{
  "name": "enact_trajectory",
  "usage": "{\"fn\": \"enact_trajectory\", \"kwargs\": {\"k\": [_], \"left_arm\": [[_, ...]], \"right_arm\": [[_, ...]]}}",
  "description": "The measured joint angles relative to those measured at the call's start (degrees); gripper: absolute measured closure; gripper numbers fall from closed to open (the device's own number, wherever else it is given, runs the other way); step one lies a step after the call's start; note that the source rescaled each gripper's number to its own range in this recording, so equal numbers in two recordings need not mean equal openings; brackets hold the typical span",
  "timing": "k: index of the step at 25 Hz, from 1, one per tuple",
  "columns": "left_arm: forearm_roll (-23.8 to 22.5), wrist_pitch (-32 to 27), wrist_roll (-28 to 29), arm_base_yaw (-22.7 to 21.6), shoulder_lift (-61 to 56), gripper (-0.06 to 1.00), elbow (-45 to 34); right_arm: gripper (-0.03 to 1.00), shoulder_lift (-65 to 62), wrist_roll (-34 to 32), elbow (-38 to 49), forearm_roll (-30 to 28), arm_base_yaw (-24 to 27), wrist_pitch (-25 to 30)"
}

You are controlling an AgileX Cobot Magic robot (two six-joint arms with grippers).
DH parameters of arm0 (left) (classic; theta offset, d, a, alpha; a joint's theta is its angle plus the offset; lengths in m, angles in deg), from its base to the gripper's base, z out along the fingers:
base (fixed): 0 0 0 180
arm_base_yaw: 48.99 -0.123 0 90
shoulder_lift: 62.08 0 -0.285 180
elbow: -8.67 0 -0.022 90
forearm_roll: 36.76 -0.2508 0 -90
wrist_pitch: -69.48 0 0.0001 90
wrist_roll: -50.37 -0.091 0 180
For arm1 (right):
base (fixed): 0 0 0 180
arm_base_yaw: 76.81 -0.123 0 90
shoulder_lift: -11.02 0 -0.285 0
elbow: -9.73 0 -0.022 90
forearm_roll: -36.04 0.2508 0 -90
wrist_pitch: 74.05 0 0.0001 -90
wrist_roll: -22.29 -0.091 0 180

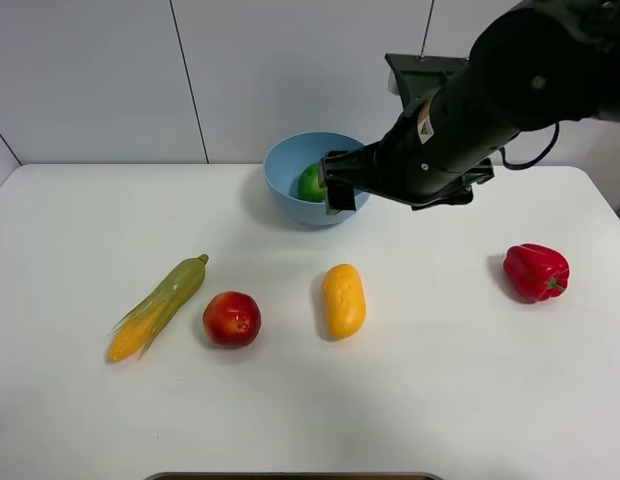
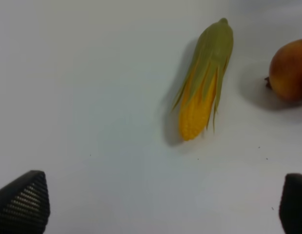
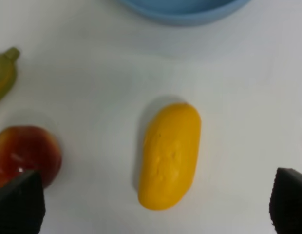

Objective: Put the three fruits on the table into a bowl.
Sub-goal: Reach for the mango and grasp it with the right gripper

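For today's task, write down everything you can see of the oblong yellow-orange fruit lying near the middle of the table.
The yellow-orange fruit is oblong with rounded ends, like a mango. Its skin looks smooth and slightly glossy, with faint dimples showing in the right wrist view. It appears whole and unmarked. It lies on its side on the white table, one end pointing roughly towards the light-blue bowl. Only the table touches it; the red apple lies apart from it.

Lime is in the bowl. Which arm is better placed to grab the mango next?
Right, probably. The right gripper is open, with the mango centred in its wrist view. The left gripper, also open, faces the corn, with only the apple at the edge.
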Motion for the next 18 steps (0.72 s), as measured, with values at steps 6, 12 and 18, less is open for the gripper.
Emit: {"fn": "enact_trajectory", "kwargs": {"k": [6, 12, 18], "left_arm": [[0.0, 0.0, 0.0, 0.0, 0.0, -0.05, 0.0], [0.0, 0.0, 0.0, 0.0, 0.0, -0.05, 0.0], [0.0, 0.0, 0.0, 0.0, 0.0, -0.06, 0.0]], "right_arm": [[-0.03, 7.26, -0.28, 0.25, 3.11, 0.0, -0.27], [-0.03, 11.89, -0.28, 0.25, 6.78, 0.0, -1.6], [-0.03, 14.26, -0.37, 0.42, 7.52, 0.0, -1.65]]}}
